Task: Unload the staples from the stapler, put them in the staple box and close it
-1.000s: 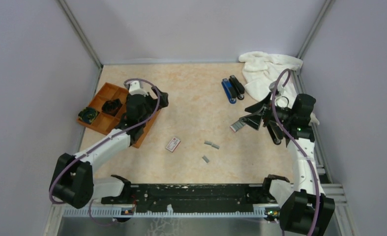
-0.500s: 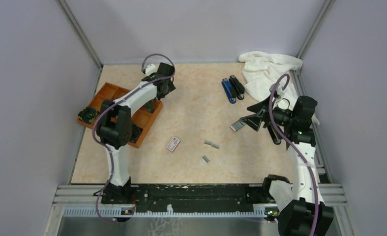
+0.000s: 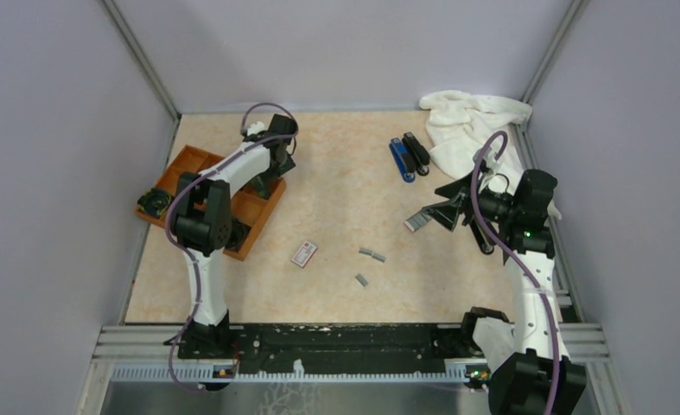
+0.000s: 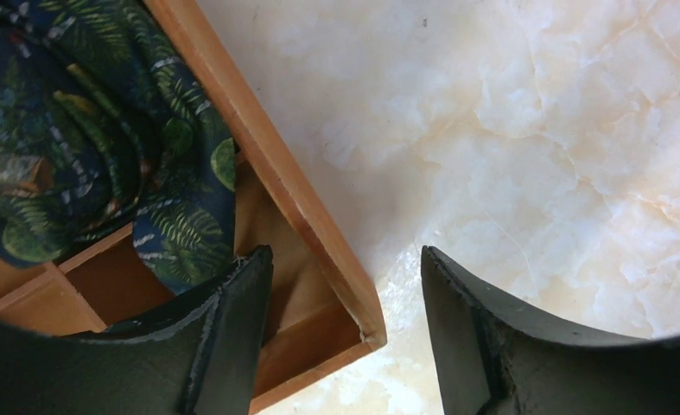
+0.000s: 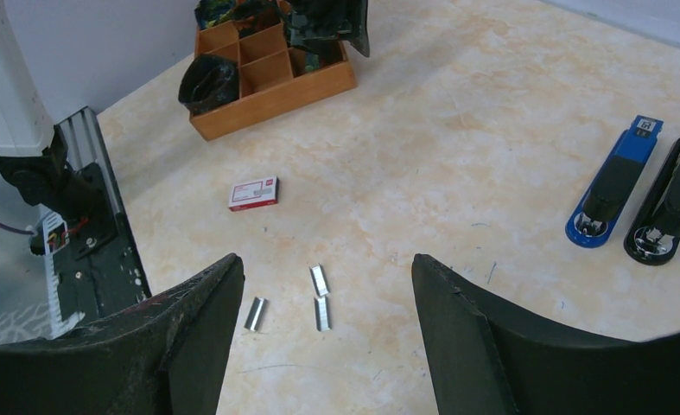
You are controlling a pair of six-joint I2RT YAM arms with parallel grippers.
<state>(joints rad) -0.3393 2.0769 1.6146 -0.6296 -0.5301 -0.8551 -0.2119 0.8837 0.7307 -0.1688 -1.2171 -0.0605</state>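
Observation:
A black stapler lies closed at the far right of the table beside a blue stapler; both show in the right wrist view, black and blue. Three short silvery staples strips lie loose on the table's middle, also in the right wrist view. My right gripper is open and empty, held above the table right of the strips, which show between its fingers. My left gripper is open and empty over the far corner of the orange tray.
The orange compartment tray at the left holds a fern-patterned item and a black round thing. A small white-and-red box lies left of the strips. A white towel is bunched in the far right corner.
My left arm has come down over the tray's far corner, turning its gripper. The right arm has hardly moved. The staples and staplers have not moved.

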